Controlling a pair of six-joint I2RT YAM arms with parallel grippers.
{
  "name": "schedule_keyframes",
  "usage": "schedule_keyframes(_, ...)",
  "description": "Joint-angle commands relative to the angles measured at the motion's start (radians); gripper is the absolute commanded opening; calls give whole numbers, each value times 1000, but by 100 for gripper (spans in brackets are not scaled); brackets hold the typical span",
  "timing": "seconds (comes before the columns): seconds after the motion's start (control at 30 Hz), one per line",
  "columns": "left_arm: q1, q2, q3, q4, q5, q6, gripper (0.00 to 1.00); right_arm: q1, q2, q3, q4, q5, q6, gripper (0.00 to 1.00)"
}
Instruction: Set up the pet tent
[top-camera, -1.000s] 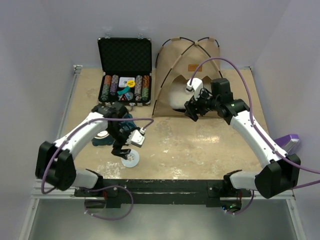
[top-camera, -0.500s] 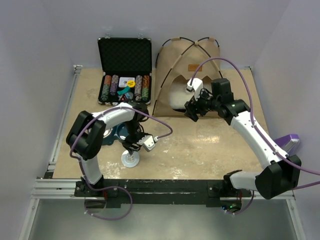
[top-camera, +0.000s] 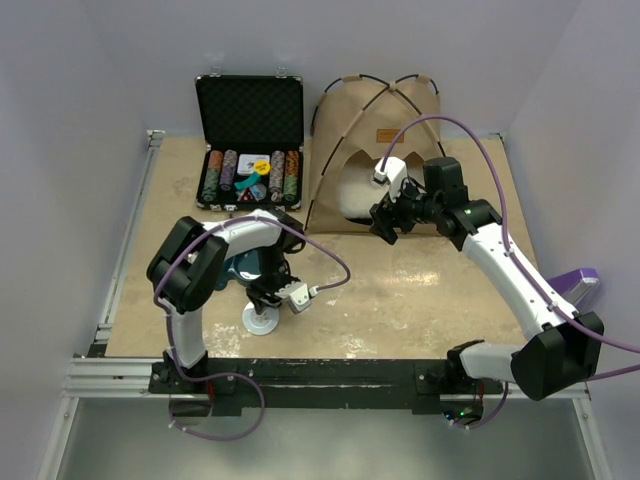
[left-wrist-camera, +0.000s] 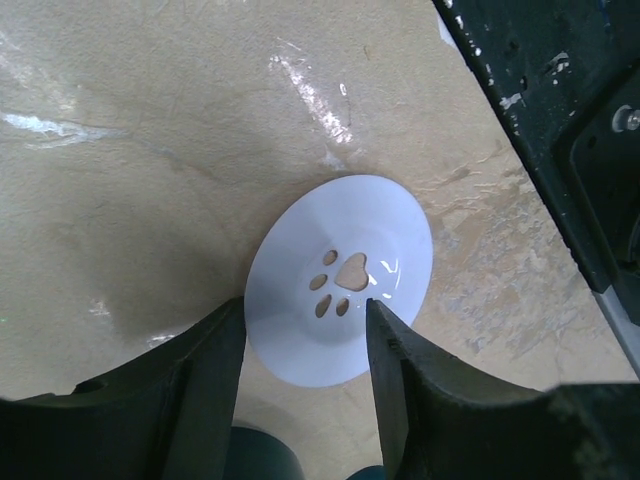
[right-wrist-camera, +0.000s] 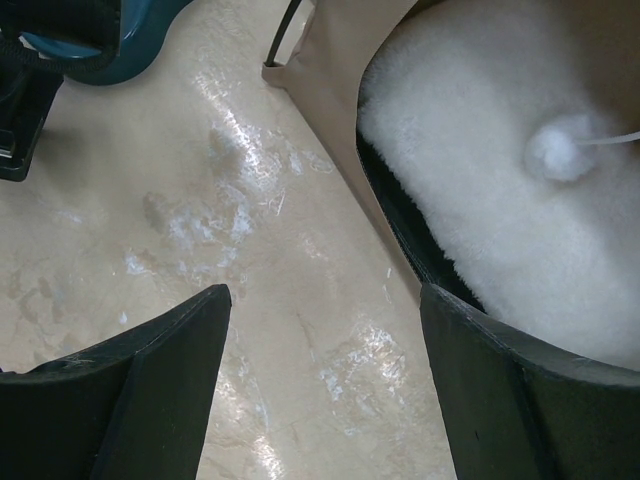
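The tan pet tent (top-camera: 375, 120) stands upright at the back of the table with black poles and a brown label patch (top-camera: 384, 136). Its arched doorway shows a white fluffy cushion (right-wrist-camera: 500, 200) and a white pom-pom (right-wrist-camera: 556, 152) in the right wrist view. My right gripper (top-camera: 385, 222) is open and empty, just in front of the doorway's lower edge (right-wrist-camera: 340, 150). My left gripper (top-camera: 268, 298) is open and empty above a white paw-print dish (left-wrist-camera: 340, 290) on the table, its fingers (left-wrist-camera: 200, 390) on either side of the dish's near rim.
An open black poker-chip case (top-camera: 250, 140) stands left of the tent. A teal bowl (top-camera: 240, 268) lies under the left arm. A purple object (top-camera: 580, 282) sits at the table's right edge. The metal frame rail (top-camera: 320, 375) runs along the near edge.
My left arm has folded inward and its gripper has moved right and turned over the white dish. My right gripper has stayed at the tent doorway.
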Motion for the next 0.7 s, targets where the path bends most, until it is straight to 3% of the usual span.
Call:
schedule_keyframes(0.0,-4,82,-16,14,15,1,53,-3,-24,6,12,-19,-2,79)
schedule_keyframes(0.33,-3,91,-47,126,24,-53,28,-3,-32,-1,14,-15,-8,79)
schedule_keyframes(0.5,-4,84,-27,85,67,-61,0,-3,-37,-6,11,-19,-13,79)
schedule_keyframes(0.67,-3,9,5,4,127,-104,0,-3,-46,-9,6,-16,-16,79)
